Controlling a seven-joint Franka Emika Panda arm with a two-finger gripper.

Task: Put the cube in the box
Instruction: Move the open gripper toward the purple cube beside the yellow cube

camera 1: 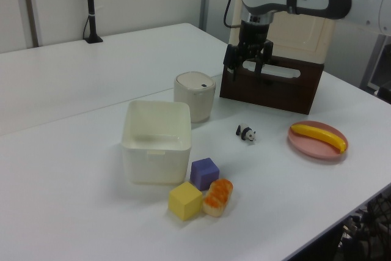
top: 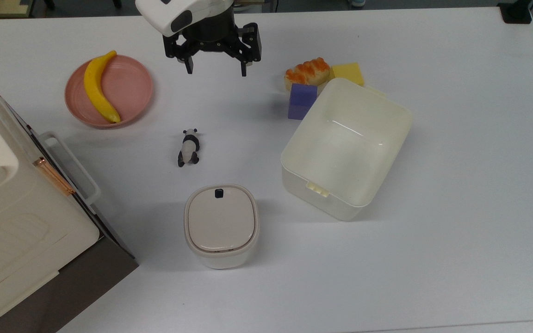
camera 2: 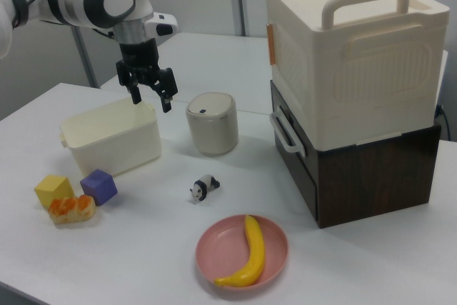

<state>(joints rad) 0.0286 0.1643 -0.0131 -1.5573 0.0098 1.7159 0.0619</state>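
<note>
gripper (top: 216, 71) wide open, empty, above table (top: 456, 231) near far edge in top view | cube (top: 301, 101) on table touching box (top: 346, 148) outer wall, beside yellow block (top: 348, 73) and bread piece (top: 307, 73) | no readable writing

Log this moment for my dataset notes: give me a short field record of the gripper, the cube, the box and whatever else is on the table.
gripper: open, empty, raised above the table between plate and cube
cube: purple-blue, on the table, against the box's outer wall, beside the bread piece
box: cream-white tub, open, nothing inside
yellow cube: behind the box rim, next to the bread piece
bread piece: orange-topped, by both cubes
plate: pink, holds the banana
panda figure: lying on the table
lidded bin: closed
task state: cube not yet grasped
</note>
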